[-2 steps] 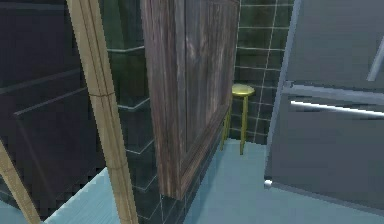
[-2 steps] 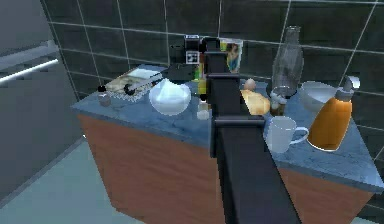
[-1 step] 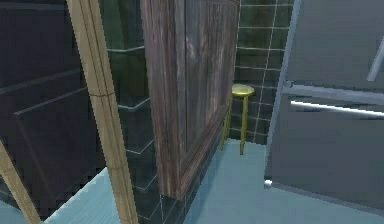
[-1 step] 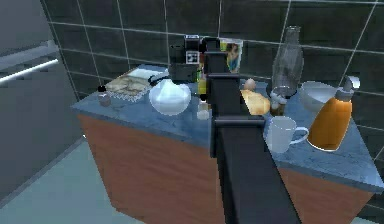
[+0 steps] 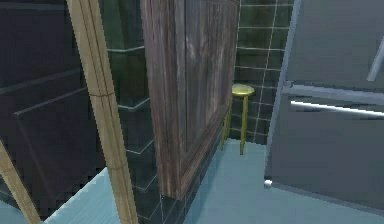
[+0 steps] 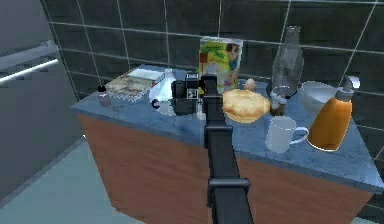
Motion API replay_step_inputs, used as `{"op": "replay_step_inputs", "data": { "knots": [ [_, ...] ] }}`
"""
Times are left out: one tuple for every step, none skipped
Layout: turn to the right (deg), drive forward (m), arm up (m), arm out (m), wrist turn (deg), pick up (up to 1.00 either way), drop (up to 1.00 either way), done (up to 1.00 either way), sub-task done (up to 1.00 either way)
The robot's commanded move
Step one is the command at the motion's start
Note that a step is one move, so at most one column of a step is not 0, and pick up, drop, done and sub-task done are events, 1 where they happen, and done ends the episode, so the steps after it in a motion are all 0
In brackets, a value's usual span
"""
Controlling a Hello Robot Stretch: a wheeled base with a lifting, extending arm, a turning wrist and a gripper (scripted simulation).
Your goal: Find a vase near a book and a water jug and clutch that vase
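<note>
the forward view looked along a dark weathered wooden door (image 5: 188, 80) beside a pale timber post (image 5: 104, 110), with dark square wall tiles (image 5: 255, 40) behind, a round-seated yellow stool (image 5: 241, 112) on a teal floor (image 5: 235, 195), and a smooth grey fridge (image 5: 330, 100) at that view's right. the fridge (image 6: 30, 95) showed again at the arm side view's left.

the arm side view took in a counter (image 6: 140, 155) with a blue top and a brown wooden front. on it stood an upright book (image 6: 220, 52) with a bright cover, leaning at the tiled wall. just right of it rose a tall clear glass vessel (image 6: 288, 60), bottle-shaped with a narrow neck; this looked like the vase, though i could not be sure. an orange jug (image 6: 332, 120) with a white lid stood near it, toward the right. a white mug (image 6: 283, 133) and a white bowl (image 6: 320, 95) sat close by, their insides unseen. a round golden loaf (image 6: 245, 103) lay beside the arm (image 6: 222, 160).

the gripper (image 6: 186, 97) sat over the countertop, left of the loaf and well left of the glass vessel. i could not tell how its fingers stood, nor whether it held anything.
</note>
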Motion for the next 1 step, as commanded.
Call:
{"op": "replay_step_inputs", "data": {
  "knots": [
    [0.0, 0.0, 0.0, 0.0, 0.0, 1.0, 0.0, 0.0, 0.0]
  ]
}}
